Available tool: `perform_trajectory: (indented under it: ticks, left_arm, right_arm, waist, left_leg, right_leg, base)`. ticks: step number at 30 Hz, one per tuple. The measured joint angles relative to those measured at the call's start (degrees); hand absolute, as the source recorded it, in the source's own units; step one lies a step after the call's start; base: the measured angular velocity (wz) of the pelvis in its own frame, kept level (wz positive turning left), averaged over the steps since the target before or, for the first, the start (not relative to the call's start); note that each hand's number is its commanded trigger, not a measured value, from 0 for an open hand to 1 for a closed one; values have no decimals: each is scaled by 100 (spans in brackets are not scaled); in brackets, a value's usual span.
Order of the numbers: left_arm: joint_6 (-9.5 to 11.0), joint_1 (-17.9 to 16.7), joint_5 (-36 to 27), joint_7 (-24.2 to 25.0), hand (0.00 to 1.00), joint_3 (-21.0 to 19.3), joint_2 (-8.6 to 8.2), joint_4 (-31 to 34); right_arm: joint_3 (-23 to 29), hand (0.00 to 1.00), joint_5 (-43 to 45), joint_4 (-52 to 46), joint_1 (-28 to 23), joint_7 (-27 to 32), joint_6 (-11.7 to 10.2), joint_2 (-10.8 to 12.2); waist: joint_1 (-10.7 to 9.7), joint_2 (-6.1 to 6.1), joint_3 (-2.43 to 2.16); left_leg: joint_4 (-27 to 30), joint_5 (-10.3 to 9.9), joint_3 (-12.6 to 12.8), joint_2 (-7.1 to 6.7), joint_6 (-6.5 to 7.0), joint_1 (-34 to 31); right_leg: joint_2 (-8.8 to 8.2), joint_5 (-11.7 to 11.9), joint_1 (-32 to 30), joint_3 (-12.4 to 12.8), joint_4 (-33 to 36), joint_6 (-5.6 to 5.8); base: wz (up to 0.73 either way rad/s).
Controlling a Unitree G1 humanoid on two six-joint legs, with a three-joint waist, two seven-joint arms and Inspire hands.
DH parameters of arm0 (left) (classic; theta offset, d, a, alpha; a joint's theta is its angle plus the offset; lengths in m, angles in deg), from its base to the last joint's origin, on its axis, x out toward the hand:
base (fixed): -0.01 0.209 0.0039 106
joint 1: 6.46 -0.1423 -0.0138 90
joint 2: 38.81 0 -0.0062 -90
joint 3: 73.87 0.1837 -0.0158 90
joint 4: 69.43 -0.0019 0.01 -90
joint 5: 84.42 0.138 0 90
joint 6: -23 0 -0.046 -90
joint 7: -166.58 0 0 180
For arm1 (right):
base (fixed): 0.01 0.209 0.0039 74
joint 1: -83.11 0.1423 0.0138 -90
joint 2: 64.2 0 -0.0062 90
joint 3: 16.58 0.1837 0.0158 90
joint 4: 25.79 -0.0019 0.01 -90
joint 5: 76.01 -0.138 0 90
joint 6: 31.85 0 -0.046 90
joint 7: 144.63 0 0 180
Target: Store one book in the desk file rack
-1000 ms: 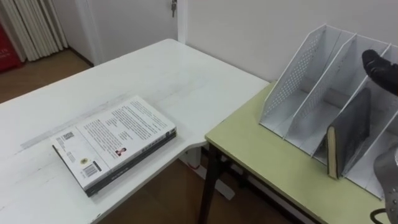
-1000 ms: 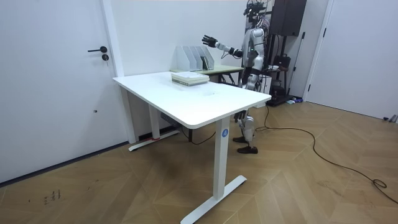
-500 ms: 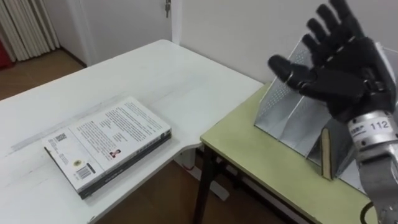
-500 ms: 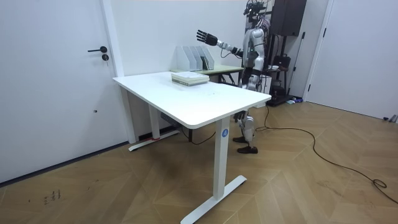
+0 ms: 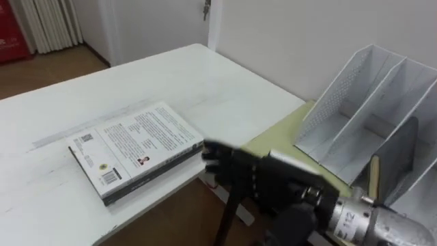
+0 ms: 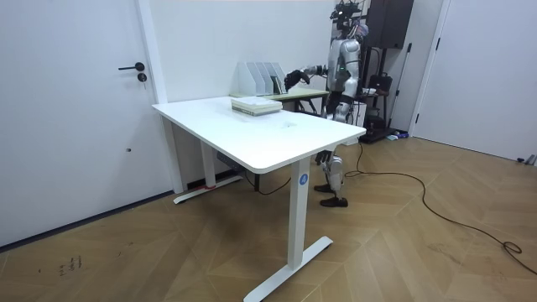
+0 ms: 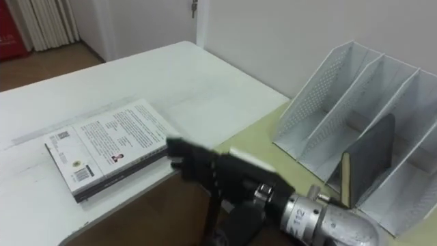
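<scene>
At 6 o'clock, nearest the camera, the right hand (image 5: 235,176) stretches out with fingers straight and empty, its tips just beside the book (image 5: 133,147). The book lies flat at 9 o'clock on the white worktop (image 5: 205,82). At 2 o'clock, the file rack (image 5: 355,96) stands on the green worktop (image 5: 273,147), a dark volume (image 5: 396,157) upright in one slot.

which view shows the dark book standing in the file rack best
The right eye view: the dark book leans in the file rack, cover and pale page edge both plain. The left eye view shows much the same, nearer the picture's edge. In the room view it is a small dark sliver in the rack.
</scene>
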Motion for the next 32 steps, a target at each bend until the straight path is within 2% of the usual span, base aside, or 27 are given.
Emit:
perform_trajectory:
  ticks: [2,4,7,10,12,13,14,16,18,20,21,23,27,29,32]
  left_arm:
    - [-53,58,-28,3,0,77,42,17]
    - [-76,65,-119,14,0,107,38,17]
    - [-106,128,-116,92,0,100,37,-69]
    - [-112,142,-139,79,0,101,9,-62]
    - [-115,157,-112,43,0,97,-35,-72]
    - [-115,117,-116,-12,0,65,-92,-80]
    - [-116,106,-117,-50,0,49,-141,-86]
    - [-117,72,-117,-117,0,51,-151,-89]
    - [-108,58,-119,-226,0,50,-174,-140]
    - [-88,-21,-116,-402,0,-75,-295,-138]
    - [-88,-49,-115,-433,0,-114,-321,-140]
    - [-58,-132,-112,-515,0,-253,-420,-190]
    - [-36,-225,-31,-562,0,-446,-586,-238]
    - [-37,-316,26,-599,0,-575,-678,-224]
    - [-37,-393,53,-614,0,-632,-729,-187]
  right_arm:
    - [-133,0,439,287,-362,-334,137,-18]
    - [-139,0,839,645,-504,-544,164,-13]
    - [-125,0,1875,1537,-539,-648,187,-2]
    - [-102,0,2492,2519,-604,-482,174,5]
    - [-107,0,2938,3257,-656,-221,152,72]
    - [-27,0,3336,3761,-687,1,163,186]
    - [263,0,3506,4194,-680,275,115,290]
    - [340,0,3751,4922,-682,812,-6,404]
    - [401,0,3812,5619,-655,1315,-41,616]
    - [631,0,3840,6372,-741,1926,-88,978]
    - [682,0,3862,6509,-776,2077,-91,1067]
    - [949,0,3948,7025,-816,2595,-100,1367]
    - [1236,0,3987,7720,-807,3240,-143,1614]
    - [1342,0,3975,8065,-802,3600,-134,1741]
    - [1461,0,3784,8332,-829,3880,-109,1886]
  waist:
    - [81,2,28]
    - [73,26,50]
    - [117,47,59]
    - [104,46,44]
    - [114,71,27]
    - [131,102,-2]
    - [126,142,-19]
    - [109,171,-42]
    - [106,179,-36]
    - [66,222,-13]
    - [44,249,-16]
    - [-63,348,6]
    - [-187,455,11]
    - [-296,503,-2]
    - [-383,519,-6]
  left_leg:
    - [0,0,-40,-3,0,-35]
    - [3,-1,-85,-9,2,-80]
    - [4,-1,-100,-9,2,-96]
    - [26,-1,-117,-20,1,-151]
    - [36,-1,-128,-25,1,-157]
    - [37,0,-142,-35,3,-157]
    - [39,2,-141,-48,6,-143]
    - [40,3,-134,-56,7,-78]
    - [38,3,-131,-56,7,-43]
    - [33,2,-115,-64,8,24]
    - [32,1,-121,-64,9,29]
    - [16,-2,-140,-63,14,30]
    - [1,-1,-139,-79,17,32]
    - [1,1,-127,-80,19,32]
    - [9,3,-123,-86,18,44]
  right_leg:
    - [-3,0,-29,-11,-1,0]
    - [-13,0,-50,-37,-6,0]
    - [-13,0,-60,-76,-11,0]
    - [-24,0,-53,-148,-84,0]
    - [-32,0,-48,-159,-82,0]
    - [-41,-1,-47,-152,-88,2]
    - [-52,-4,-30,-152,-100,8]
    - [-62,-9,19,-150,-95,16]
    - [-64,-14,83,-158,-109,24]
    - [-62,-16,181,-154,-155,31]
    - [-60,-13,195,-157,-167,36]
    - [-56,-12,195,-161,-159,39]
    - [-57,-22,187,-126,-139,51]
    - [-58,-25,187,-133,-146,53]
    - [-57,-45,182,-133,-148,52]
  base:
    - [6]
    - [9]
    - [4]
    - [8]
    - [6]
    - [0]
    - [0]
    - [2]
    - [2]
    - [0]
    - [5]
    - [2]
    - [0]
    - [0]
    - [0]
